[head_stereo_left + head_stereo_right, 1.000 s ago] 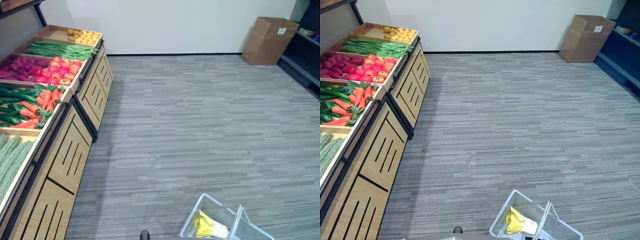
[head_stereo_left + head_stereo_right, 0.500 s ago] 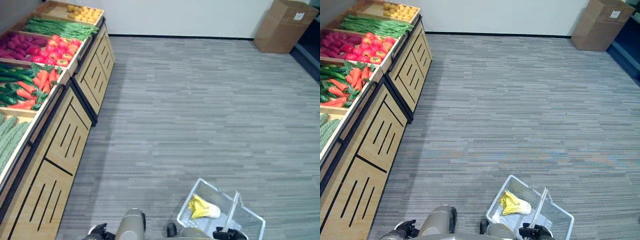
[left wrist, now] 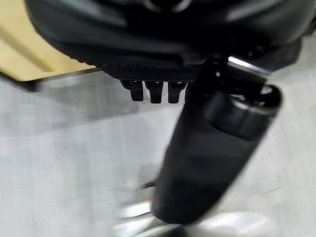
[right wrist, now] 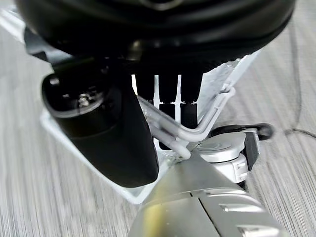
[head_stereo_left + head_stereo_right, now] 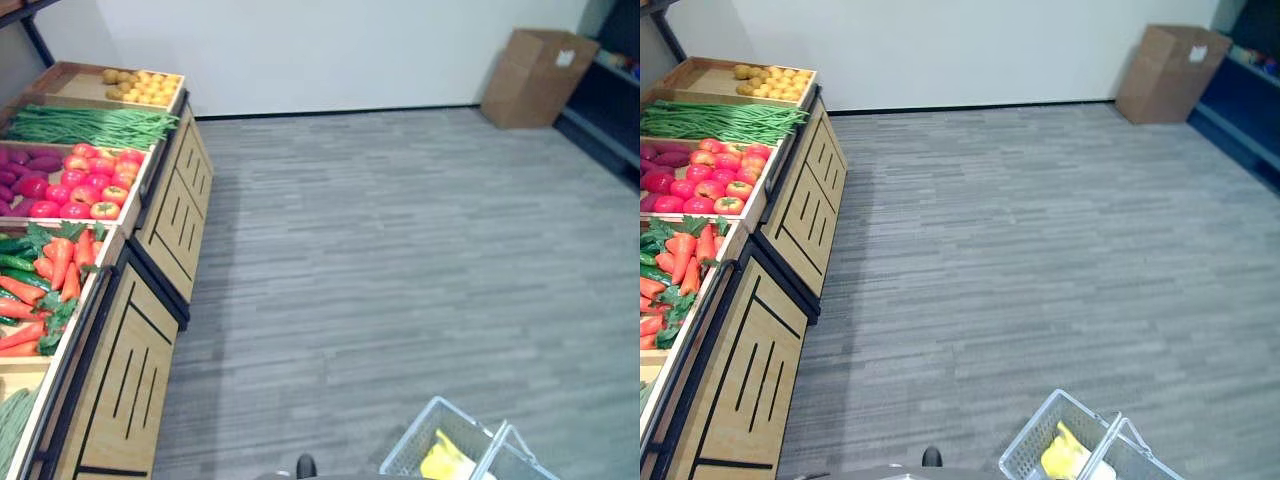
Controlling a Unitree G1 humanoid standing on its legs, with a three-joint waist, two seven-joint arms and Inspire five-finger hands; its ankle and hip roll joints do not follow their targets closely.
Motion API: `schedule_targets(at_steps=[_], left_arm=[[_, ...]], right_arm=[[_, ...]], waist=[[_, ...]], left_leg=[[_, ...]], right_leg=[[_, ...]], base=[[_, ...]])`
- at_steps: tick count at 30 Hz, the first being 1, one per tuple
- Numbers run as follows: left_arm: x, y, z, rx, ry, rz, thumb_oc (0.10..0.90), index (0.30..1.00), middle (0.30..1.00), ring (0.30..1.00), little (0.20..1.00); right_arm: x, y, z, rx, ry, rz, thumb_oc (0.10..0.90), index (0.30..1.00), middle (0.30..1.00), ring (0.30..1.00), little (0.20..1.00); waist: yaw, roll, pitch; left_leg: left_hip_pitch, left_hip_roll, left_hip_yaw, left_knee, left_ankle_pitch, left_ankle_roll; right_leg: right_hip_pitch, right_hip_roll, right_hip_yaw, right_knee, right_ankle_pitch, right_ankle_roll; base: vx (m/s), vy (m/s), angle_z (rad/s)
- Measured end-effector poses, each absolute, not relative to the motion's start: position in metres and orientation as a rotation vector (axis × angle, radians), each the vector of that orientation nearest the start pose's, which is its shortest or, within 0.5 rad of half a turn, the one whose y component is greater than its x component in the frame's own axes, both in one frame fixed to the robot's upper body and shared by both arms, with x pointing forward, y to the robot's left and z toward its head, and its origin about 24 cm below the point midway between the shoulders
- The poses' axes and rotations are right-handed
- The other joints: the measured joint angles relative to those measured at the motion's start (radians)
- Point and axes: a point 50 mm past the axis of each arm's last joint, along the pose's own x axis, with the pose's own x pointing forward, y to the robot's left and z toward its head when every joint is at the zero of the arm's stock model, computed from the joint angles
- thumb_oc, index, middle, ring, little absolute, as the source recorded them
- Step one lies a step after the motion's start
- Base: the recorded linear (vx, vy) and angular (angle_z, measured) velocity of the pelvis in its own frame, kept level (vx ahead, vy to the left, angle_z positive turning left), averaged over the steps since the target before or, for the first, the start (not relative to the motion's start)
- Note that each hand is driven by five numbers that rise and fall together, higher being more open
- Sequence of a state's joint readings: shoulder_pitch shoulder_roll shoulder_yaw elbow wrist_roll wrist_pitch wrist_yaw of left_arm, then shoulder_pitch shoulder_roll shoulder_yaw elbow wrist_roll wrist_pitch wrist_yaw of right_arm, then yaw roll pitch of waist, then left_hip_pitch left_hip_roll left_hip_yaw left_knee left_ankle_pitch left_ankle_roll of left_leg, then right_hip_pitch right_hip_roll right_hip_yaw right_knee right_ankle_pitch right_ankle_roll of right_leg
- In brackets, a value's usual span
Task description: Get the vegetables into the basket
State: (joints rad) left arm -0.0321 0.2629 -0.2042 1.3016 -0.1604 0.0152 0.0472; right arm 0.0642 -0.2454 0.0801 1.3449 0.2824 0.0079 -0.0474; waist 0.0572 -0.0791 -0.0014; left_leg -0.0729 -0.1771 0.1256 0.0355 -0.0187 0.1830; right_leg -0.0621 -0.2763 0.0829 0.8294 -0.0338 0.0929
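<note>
Right hand [image 4: 148, 59] carries the wire basket [image 5: 1040, 455] low at the robot's right, fingers [image 4: 165, 106] curled round its handle [image 4: 197, 131]; a yellow vegetable [image 5: 1062, 456] lies inside. Left hand [image 3: 163, 44] hangs by the wooden stand [image 5: 130, 340], fingers [image 3: 153, 91] curled, holding nothing. Stand bins hold carrots [image 5: 55, 270], tomatoes [image 5: 85, 185], green beans [image 5: 90, 125], potatoes [image 5: 140, 85]. Cardboard box [image 5: 535, 75] sits by the far wall, grey floor [image 5: 400, 260] between.
</note>
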Motion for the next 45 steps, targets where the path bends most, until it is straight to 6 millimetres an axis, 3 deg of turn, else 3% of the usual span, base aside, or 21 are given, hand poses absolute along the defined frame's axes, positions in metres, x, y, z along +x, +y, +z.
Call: schedule_targets(at_steps=[1,3,5,7,8,11,12,14,16,17,18,22,24,28,32,33,35,37,41,44,45], left_arm=[[0.103,0.228,-0.161,0.221,1.237,0.108,0.9,1.0,1.0,1.0,1.0],[0.115,0.211,-0.161,0.186,1.191,0.069,0.9,1.0,1.0,1.0,1.0],[0.12,0.207,-0.16,0.18,1.175,0.063,0.9,1.0,1.0,1.0,1.0],[0.124,0.21,-0.159,0.188,1.165,0.071,0.9,1.0,1.0,1.0,1.0],[0.117,0.215,-0.16,0.195,1.189,0.088,0.9,1.0,1.0,1.0,1.0],[0.1,0.226,-0.163,0.213,1.253,0.117,0.9,1.0,1.0,1.0,1.0],[0.091,0.227,-0.165,0.226,1.279,0.113,0.9,1.0,1.0,1.0,1.0],[0.081,0.225,-0.167,0.236,1.306,0.092,0.9,1.0,1.0,1.0,1.0],[0.072,0.211,-0.172,0.209,1.329,0.07,0.9,1.0,1.0,1.0,1.0],[0.07,0.212,-0.172,0.208,1.331,0.07,0.9,1.0,1.0,1.0,1.0],[0.068,0.206,-0.173,0.195,1.333,0.065,0.9,1.0,1.0,1.0,1.0],[0.091,0.2,-0.169,0.184,1.256,0.047,0.9,1.0,1.0,1.0,1.0],[0.103,0.196,-0.167,0.177,1.225,0.039,0.9,1.0,1.0,1.0,1.0],[0.118,0.193,-0.163,0.134,1.18,0.058,0.9,1.0,1.0,1.0,1.0],[0.123,0.197,-0.161,0.118,1.17,0.08,0.9,1.0,1.0,1.0,1.0],[0.124,0.196,-0.161,0.12,1.169,0.077,0.9,1.0,1.0,1.0,1.0],[0.118,0.195,-0.163,0.123,1.183,0.073,0.9,1.0,1.0,1.0,1.0],[0.119,0.192,-0.163,0.156,1.182,0.04,0.9,1.0,1.0,1.0,1.0],[0.114,0.189,-0.164,0.19,1.192,-0.002,0.9,1.0,1.0,1.0,1.0],[0.101,0.187,-0.168,0.188,1.222,-0.013,0.9,1.0,1.0,1.0,1.0],[0.099,0.188,-0.168,0.185,1.229,-0.008,0.9,1.0,1.0,1.0,1.0]], right_arm=[[0.046,-0.257,-0.164,-0.048,1.333,-0.383,0.4,0.3,0.3,0.3,0.3],[0.063,-0.27,-0.157,-0.076,1.256,-0.402,0.4,0.3,0.3,0.3,0.3],[0.078,-0.277,-0.152,-0.077,1.196,-0.419,0.4,0.3,0.3,0.3,0.3],[0.086,-0.277,-0.15,-0.068,1.166,-0.418,0.4,0.3,0.3,0.3,0.3],[0.093,-0.275,-0.15,-0.028,1.141,-0.438,0.4,0.3,0.3,0.3,0.3],[0.088,-0.265,-0.154,0.002,1.168,-0.43,0.4,0.3,0.3,0.3,0.3],[0.082,-0.261,-0.157,0.033,1.194,-0.447,0.4,0.3,0.3,0.3,0.3],[0.068,-0.26,-0.161,0.065,1.254,-0.482,0.4,0.3,0.3,0.3,0.3],[0.06,-0.264,-0.161,0.056,1.287,-0.508,0.4,0.3,0.3,0.3,0.3],[0.058,-0.263,-0.162,0.057,1.297,-0.499,0.4,0.3,0.3,0.3,0.3],[0.053,-0.265,-0.162,0.042,1.313,-0.487,0.4,0.3,0.3,0.3,0.3],[0.049,-0.265,-0.162,0.036,1.332,-0.485,0.4,0.3,0.3,0.3,0.3],[0.045,-0.265,-0.163,0.019,1.355,-0.471,0.4,0.3,0.3,0.3,0.3],[0.046,-0.263,-0.163,0.015,1.358,-0.461,0.4,0.3,0.3,0.3,0.3],[0.049,-0.266,-0.162,-0.018,1.351,-0.449,0.4,0.3,0.3,0.3,0.3],[0.049,-0.268,-0.161,-0.023,1.349,-0.453,0.4,0.3,0.3,0.3,0.3],[0.042,-0.271,-0.161,-0.03,1.362,-0.463,0.4,0.3,0.3,0.3,0.3],[0.035,-0.271,-0.162,-0.03,1.371,-0.466,0.4,0.3,0.3,0.3,0.3],[0.029,-0.266,-0.164,-0.021,1.386,-0.46,0.4,0.3,0.3,0.3,0.3],[0.017,-0.267,-0.164,-0.022,1.418,-0.473,0.4,0.3,0.3,0.3,0.3],[0.014,-0.268,-0.163,-0.025,1.424,-0.476,0.4,0.3,0.3,0.3,0.3]], waist=[[-0.023,0.053,0.042],[-0.041,0.137,0.081],[-0.058,0.157,0.098],[-0.068,0.142,0.122],[-0.086,0.14,0.132],[-0.105,0.117,0.153],[-0.121,0.109,0.151],[-0.132,0.077,0.15],[-0.128,0.107,0.144],[-0.129,0.104,0.137],[-0.13,0.13,0.113],[-0.139,0.142,0.096],[-0.139,0.126,0.102],[-0.111,0.053,0.136],[-0.103,0.013,0.138],[-0.102,0.015,0.139],[-0.117,0.058,0.128],[-0.126,0.087,0.123],[-0.134,0.093,0.108],[-0.146,0.124,0.08],[-0.143,0.137,0.072]], left_leg=[[0.069,0.014,-0.059,-0.012,-0.008,0.011],[0.133,0.046,-0.095,-0.036,-0.004,-0.002],[0.183,0.048,-0.122,-0.047,-0.028,-0.058],[0.224,0.048,-0.146,-0.059,-0.043,-0.082],[0.267,0.06,-0.166,-0.083,-0.068,-0.124],[0.343,0.081,-0.172,-0.095,-0.094,-0.165],[0.378,0.098,-0.174,-0.108,-0.122,-0.203],[0.449,0.077,-0.173,-0.109,-0.131,-0.206],[0.484,0.101,-0.18,-0.051,-0.138,-0.216],[0.478,0.101,-0.184,0.002,-0.13,-0.228],[0.458,0.138,-0.21,0.097,-0.11,-0.246],[0.37,0.165,-0.238,0.263,-0.11,-0.286],[0.283,0.177,-0.229,0.453,-0.063,-0.337],[0.089,0.183,-0.169,0.736,0.01,-0.319],[-0.01,0.194,-0.049,0.442,-0.004,-0.313],[-0.008,0.192,-0.021,0.326,-0.002,-0.308],[0.018,0.209,0.041,-0.014,0.052,-0.313],[0.006,0.201,0.028,-0.059,0.101,-0.303],[0.059,0.181,0.025,-0.038,0.107,-0.282],[0.141,0.201,0.015,-0.084,0.112,-0.269],[0.161,0.204,0.003,-0.114,0.105,-0.237]], right_leg=[[-0.04,0.043,-0.039,0.128,-0.045,-0.071],[-0.124,0.103,-0.081,0.179,-0.088,-0.08],[-0.252,0.113,-0.127,0.107,-0.14,-0.081],[-0.308,0.121,-0.169,-0.032,-0.152,-0.071],[-0.324,0.17,-0.189,-0.266,-0.146,-0.041],[-0.295,0.252,-0.178,-0.67,-0.045,-0.039],[-0.293,0.284,-0.174,-0.814,-0.003,-0.025],[-0.3,0.28,-0.149,-0.792,0.021,-0.06],[-0.286,0.295,-0.145,-0.707,0.099,-0.084],[-0.262,0.301,-0.136,-0.711,0.142,-0.138],[-0.226,0.324,-0.133,-0.703,0.176,-0.139],[-0.161,0.345,-0.151,-0.716,0.17,-0.187],[-0.092,0.355,-0.156,-0.776,0.169,-0.187],[0.004,0.344,-0.115,-0.823,0.143,-0.24],[0.079,0.303,-0.097,-0.911,0.131,-0.24],[0.082,0.296,-0.097,-0.919,0.13,-0.231],[0.103,0.314,-0.154,-0.922,0.139,-0.216],[0.128,0.336,-0.173,-0.922,0.124,-0.221],[0.158,0.339,-0.175,-0.919,0.109,-0.207],[0.173,0.353,-0.199,-0.914,0.101,-0.192],[0.176,0.358,-0.201,-0.914,0.096,-0.184]], base=[[0.36,0.051,0.81],[0.34,-0.044,0.67],[0.4,-0.162,0.46],[0.43,-0.244,0.5],[0.46,-0.267,0.51],[0.44,-0.222,0.48],[0.39,-0.188,0.89],[0.38,-0.249,0.82],[0.31,-0.287,0.33],[0.31,-0.398,0.25],[0.22,-0.315,0.29],[0.2,-0.309,0.33],[0.16,-0.308,0.08],[0.16,-0.265,-0.18],[0.16,-0.048,-0.23],[0.18,0.043,-0.19],[0.15,0.018,-0.03],[0.13,-0.003,0.17],[0.15,0.0,0.06],[0.1,-0.008,0.25],[0.05,-0.008,0.16]])
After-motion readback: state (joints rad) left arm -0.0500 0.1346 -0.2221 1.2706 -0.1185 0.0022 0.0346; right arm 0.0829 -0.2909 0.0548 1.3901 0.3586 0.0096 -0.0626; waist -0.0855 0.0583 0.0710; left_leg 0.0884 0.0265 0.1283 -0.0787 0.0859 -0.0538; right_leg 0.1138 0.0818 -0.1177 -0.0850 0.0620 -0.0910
